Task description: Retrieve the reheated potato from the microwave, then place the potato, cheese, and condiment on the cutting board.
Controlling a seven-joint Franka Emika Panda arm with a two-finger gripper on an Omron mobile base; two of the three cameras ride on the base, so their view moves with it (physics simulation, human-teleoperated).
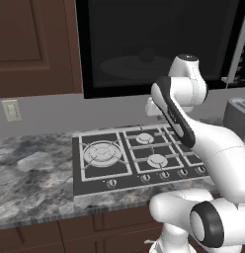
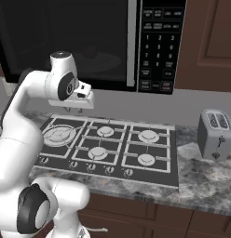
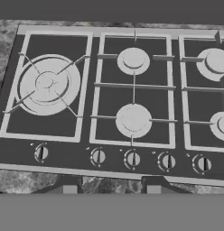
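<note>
The microwave (image 1: pixel 159 44) (image 2: pixel 66 42) hangs on the wall above the stove, its black glass door closed. Through the glass a dim rounded lump, the potato (image 1: pixel 146 55) (image 2: pixel 91 52), rests on the turntable plate. My gripper (image 2: pixel 73 110) (image 1: pixel 156 116) hovers below the door and above the cooktop's front, pointing down. In the hand view its two fingertips (image 3: pixel 68 187) stand apart with nothing between them, so the gripper (image 3: pixel 110 188) is open and holds nothing. The cheese, condiment and cutting board are out of view.
A grey-and-black gas cooktop (image 1: pixel 134 153) (image 2: pixel 108 144) (image 3: pixel 132 90) with knobs along its front lies in a marble counter (image 1: pixel 30 173). A silver toaster (image 2: pixel 215 135) (image 1: pixel 238 116) stands to the right. The microwave's long handle (image 2: pixel 132 44) and button panel (image 2: pixel 157 42) are on its right side.
</note>
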